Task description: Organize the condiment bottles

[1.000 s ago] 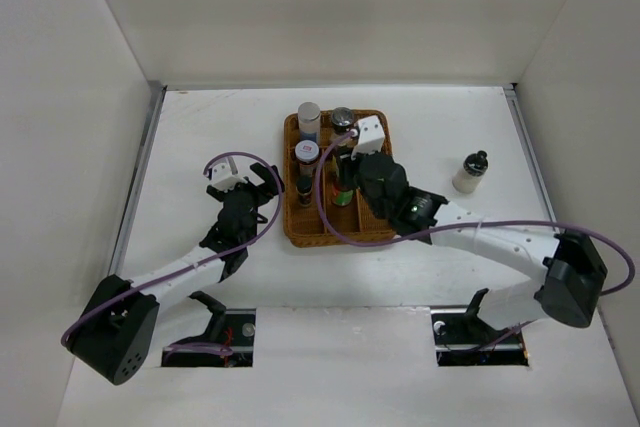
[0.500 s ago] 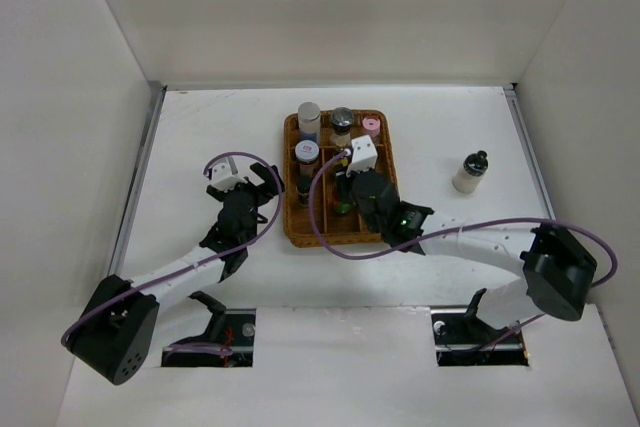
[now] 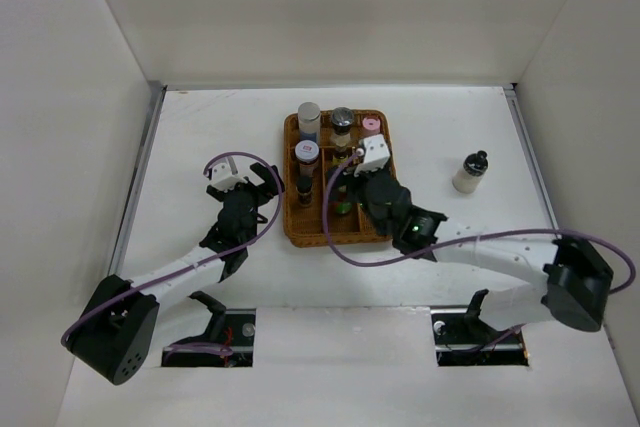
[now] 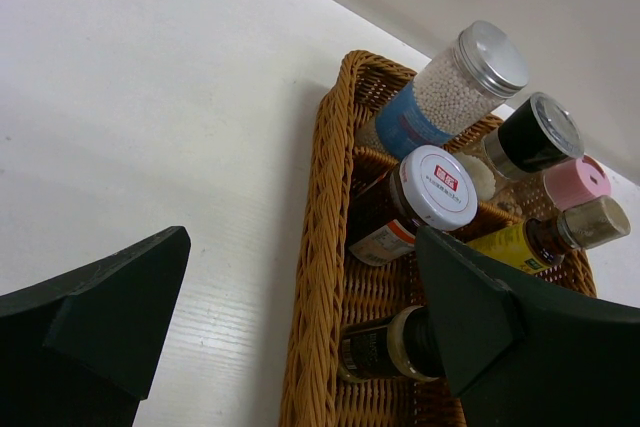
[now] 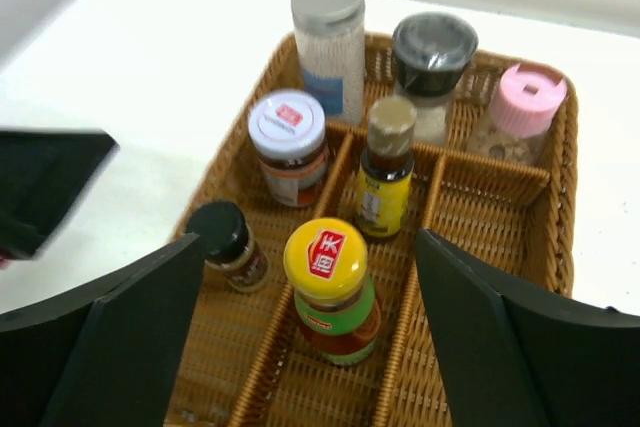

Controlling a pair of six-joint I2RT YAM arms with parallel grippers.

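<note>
Green bottle (image 5: 332, 297) with the yellow cap stands released in the wicker tray (image 3: 290, 219) at mid-table, the right gripper (image 5: 310, 242) having backed toward the near edge, fingers wide like those of the left gripper (image 4: 300, 237), so only the black-capped jar (image 3: 470, 172) near the right edge remains out.

Seven condiment bottles (image 3: 307, 152) stand upright in a wicker tray (image 5: 567, 207).
- **Back row:** silver-capped bead jar (image 5: 328, 37), black-capped jar (image 5: 434, 67), pink-capped jar (image 5: 525, 107).
- **Middle row:** red-and-white-capped jar (image 5: 288, 142), yellow-labelled bottle (image 5: 388, 172).
- **Front row:** small black-capped bottle (image 5: 228, 242), green yellow-capped bottle (image 5: 330, 287).

An eighth bottle (image 3: 470, 172), pale with a black top, stands alone well right of the tray.
</note>
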